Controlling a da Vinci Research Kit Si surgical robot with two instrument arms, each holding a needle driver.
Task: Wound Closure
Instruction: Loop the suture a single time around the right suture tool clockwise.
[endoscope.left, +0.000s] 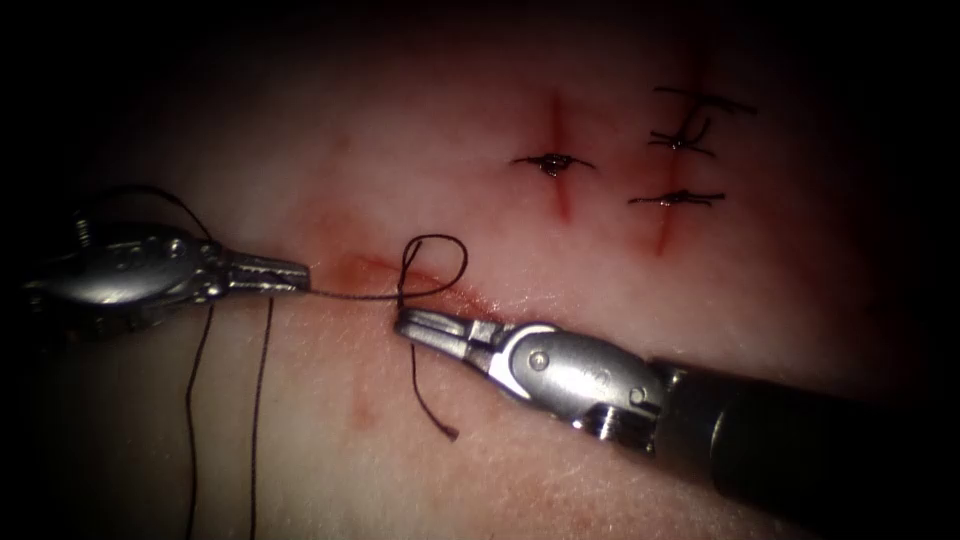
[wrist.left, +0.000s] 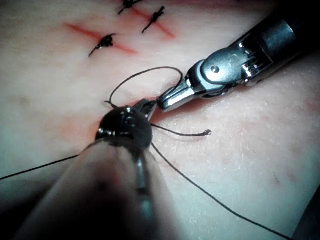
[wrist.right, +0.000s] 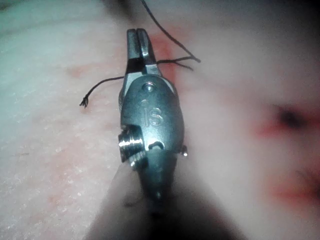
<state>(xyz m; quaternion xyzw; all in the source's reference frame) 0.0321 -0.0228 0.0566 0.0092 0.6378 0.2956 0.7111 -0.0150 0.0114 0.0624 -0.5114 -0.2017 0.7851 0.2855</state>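
Left tool: the left arm's silver serrated needle driver has its jaws closed on the thin dark suture thread, its tip just left of the cut; it is seen too from its own wrist camera.
Right tool: the right arm's silver needle driver has its jaws nearly closed but holding no thread, right at the cut; it appears again in the left wrist view and the right wrist view.
Thread: a taut strand runs between the two tips; a small loop rises just above the right tool's tip, and a short frayed free end trails below it.
Spare thread: two long strands hang down below the left tool.
Cut: a shallow reddish slit in the pale pork tissue, lying between the two tips.
Earlier stitches: four dark knotted sutures sit on two other red slits, well apart from the cut, up and to its right.
Needle: its place cannot be told.
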